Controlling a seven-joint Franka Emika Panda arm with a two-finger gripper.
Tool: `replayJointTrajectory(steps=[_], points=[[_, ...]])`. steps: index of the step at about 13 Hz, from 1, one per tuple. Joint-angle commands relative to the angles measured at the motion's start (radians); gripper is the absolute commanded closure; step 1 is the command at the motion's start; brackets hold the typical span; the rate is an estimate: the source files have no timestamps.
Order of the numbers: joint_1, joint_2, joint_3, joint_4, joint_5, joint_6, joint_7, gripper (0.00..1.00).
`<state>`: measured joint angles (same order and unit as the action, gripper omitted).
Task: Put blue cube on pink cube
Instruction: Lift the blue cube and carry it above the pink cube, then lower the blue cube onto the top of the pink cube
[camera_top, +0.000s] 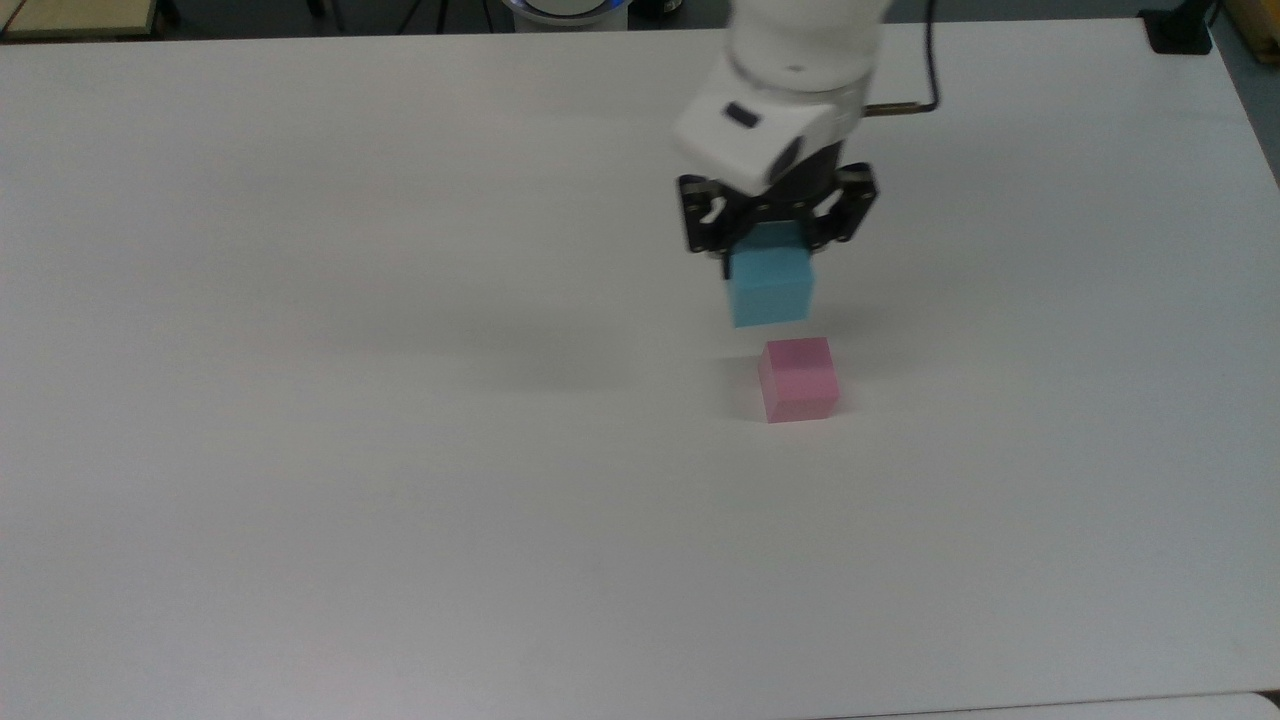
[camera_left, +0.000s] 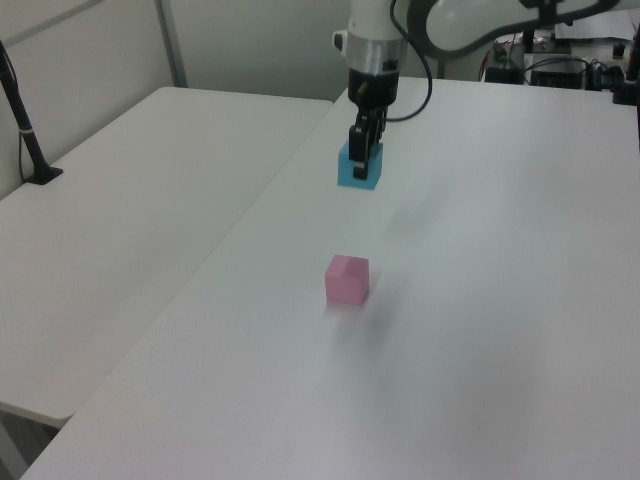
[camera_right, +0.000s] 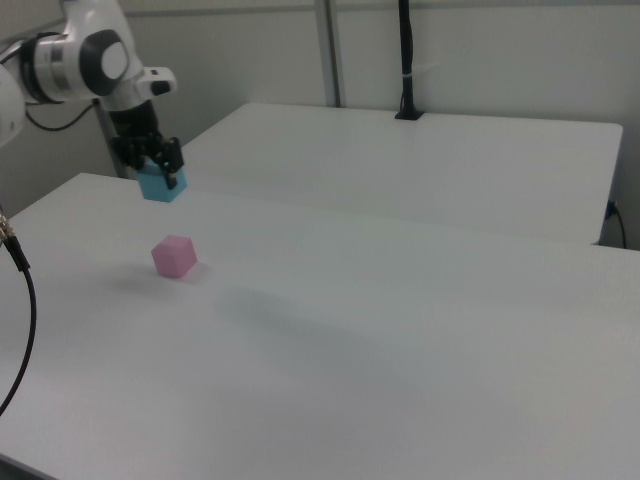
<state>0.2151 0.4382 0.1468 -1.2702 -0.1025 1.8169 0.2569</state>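
The blue cube (camera_top: 770, 288) hangs in the air, held at its top by my gripper (camera_top: 772, 252), which is shut on it. In the top view it sits just above the pink cube (camera_top: 797, 379), a small gap apart. The pink cube (camera_left: 347, 279) rests alone on the white table (camera_top: 400, 480). The left view shows the blue cube (camera_left: 360, 168) well above and behind it, under my gripper (camera_left: 362, 150). The right view has the blue cube (camera_right: 161, 184) up and to the left of the pink cube (camera_right: 174, 256), with my gripper (camera_right: 152, 163) on it.
A second white table (camera_left: 110, 230) adjoins on the left view's left, with a black post (camera_left: 25, 130) standing on it. Another black post (camera_right: 407, 60) rises at the back of the right view. Equipment (camera_left: 560, 60) crowds the far edge in the left view.
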Motion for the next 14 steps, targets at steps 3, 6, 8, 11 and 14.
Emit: replayJointTrajectory(steps=[3, 6, 8, 11, 14], points=[[0.104, 0.019, -0.024, -0.003, -0.056, -0.022, 0.087, 0.74], [0.119, 0.042, -0.026, -0.001, -0.057, -0.011, 0.101, 0.74], [0.119, 0.074, -0.029, 0.008, -0.06, 0.002, 0.101, 0.74], [0.119, 0.137, -0.032, 0.012, -0.088, 0.05, 0.099, 0.74], [0.118, 0.171, -0.032, 0.012, -0.095, 0.085, 0.101, 0.73]])
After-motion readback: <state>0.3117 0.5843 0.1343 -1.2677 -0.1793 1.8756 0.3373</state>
